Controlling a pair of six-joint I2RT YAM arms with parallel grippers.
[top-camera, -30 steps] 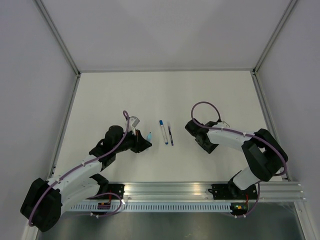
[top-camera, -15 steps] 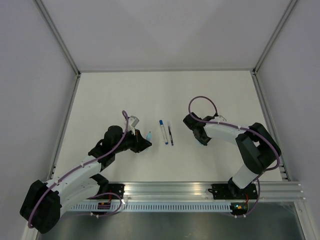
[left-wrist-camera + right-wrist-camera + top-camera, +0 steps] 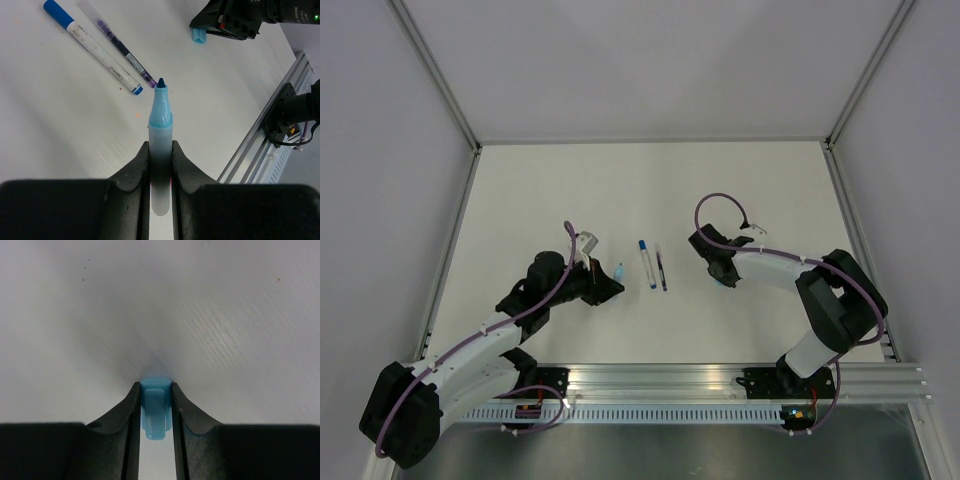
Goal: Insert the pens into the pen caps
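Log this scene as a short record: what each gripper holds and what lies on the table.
left gripper: shut on the light blue felt-tip pen, uncapped, dark tip pointing away from the wrist
right gripper: shut on the short light blue plastic cap
lying on the white table: white-barrelled pen with a blue end and thin purple pen, side by side between the arms
task state: held pen and held cap apart, not yet joined

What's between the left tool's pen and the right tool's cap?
Top view: two loose pens on the table, side by side, a white pen with blue end and a thin dark pen, between held pen and cap.
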